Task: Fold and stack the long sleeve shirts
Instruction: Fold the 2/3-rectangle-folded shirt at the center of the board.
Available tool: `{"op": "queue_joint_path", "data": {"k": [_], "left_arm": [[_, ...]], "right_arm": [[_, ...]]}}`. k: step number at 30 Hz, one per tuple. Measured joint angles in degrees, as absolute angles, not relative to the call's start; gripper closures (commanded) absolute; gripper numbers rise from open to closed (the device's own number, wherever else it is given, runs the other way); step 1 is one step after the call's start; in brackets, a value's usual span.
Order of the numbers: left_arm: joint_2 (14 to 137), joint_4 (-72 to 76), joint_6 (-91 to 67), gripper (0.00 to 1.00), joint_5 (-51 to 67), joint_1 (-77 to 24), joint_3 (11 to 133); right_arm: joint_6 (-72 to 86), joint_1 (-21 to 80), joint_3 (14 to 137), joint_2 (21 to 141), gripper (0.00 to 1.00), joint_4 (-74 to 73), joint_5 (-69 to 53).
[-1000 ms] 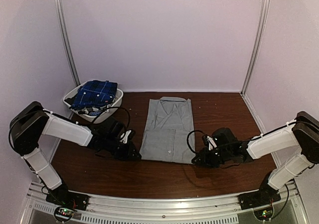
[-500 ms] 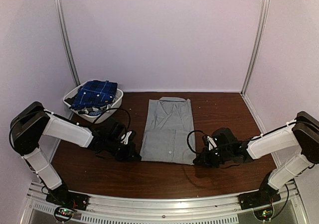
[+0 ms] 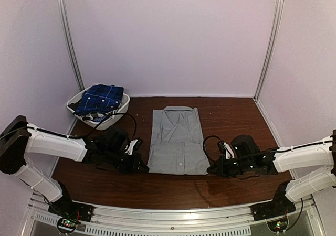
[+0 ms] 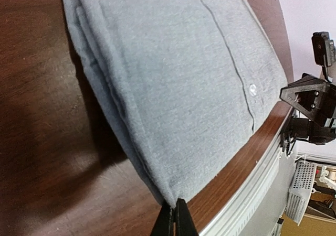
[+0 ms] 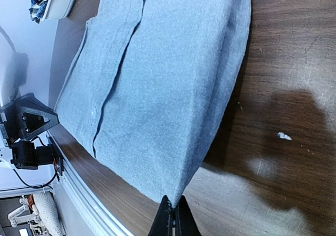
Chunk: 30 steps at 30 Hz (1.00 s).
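Since a second ago, you stretched both arms a little higher and farther out over the table (image 3: 241, 120), and the grey shirt (image 3: 177, 141) slid a little toward the near edge. Your left gripper (image 3: 144, 165) was clamped on the shirt's near left corner; in the left wrist view its jaws were pressed together over the folded cloth edge. Your right gripper (image 3: 211, 170) was pinched tight on the near right corner in the same way. The shirt lay in the middle of the table with its near edge lifted, button front up, collar toward the far wall, its sides folded in to make a long rectangle. A dark blue plaid shirt (image 3: 100, 98) sat heaped in the white basket (image 3: 109, 122) at the far left corner, well apart from the grey one.
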<state>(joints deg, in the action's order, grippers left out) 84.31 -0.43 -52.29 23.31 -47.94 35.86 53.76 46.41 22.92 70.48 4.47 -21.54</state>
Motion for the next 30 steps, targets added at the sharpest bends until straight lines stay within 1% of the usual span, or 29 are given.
{"op": "queue_joint_path", "data": {"k": [5, 9, 12, 16, 21, 25, 30], "left_arm": [[78.0, -3.8, -52.9, 1.0, 21.9, -49.1, 35.9], [75.1, -7.6, -53.0, 1.0, 20.5, -49.2, 37.5], [75.0, -10.7, -52.7, 1.0, 19.2, -49.2, 41.0], [77.0, -12.7, -51.0, 1.0, 19.3, -46.9, 48.4], [88.5, -12.8, -46.9, 1.0, 21.3, -38.6, 61.5], [103.1, -11.2, -44.4, 1.0, 22.9, -31.3, 74.1], [125.4, -10.8, -41.9, 1.0, 21.6, -26.3, 96.9]], "right_arm": [[53.5, 47.8, 23.4, 64.3, 1.0, -0.1, -19.8], [52.2, 48.0, 28.4, 61.5, 1.0, -4.9, -17.4], [50.7, 47.6, 34.1, 62.4, 1.0, -7.2, -15.5], [48.1, 44.4, 42.1, 67.1, 1.0, -7.6, -15.0], [43.7, 36.3, 54.1, 80.2, 1.0, -5.8, -17.2], [41.0, 30.0, 68.6, 97.0, 1.0, -3.2, -20.0], [40.0, 23.9, 89.7, 120.5, 1.0, -1.7, -23.4]]}}
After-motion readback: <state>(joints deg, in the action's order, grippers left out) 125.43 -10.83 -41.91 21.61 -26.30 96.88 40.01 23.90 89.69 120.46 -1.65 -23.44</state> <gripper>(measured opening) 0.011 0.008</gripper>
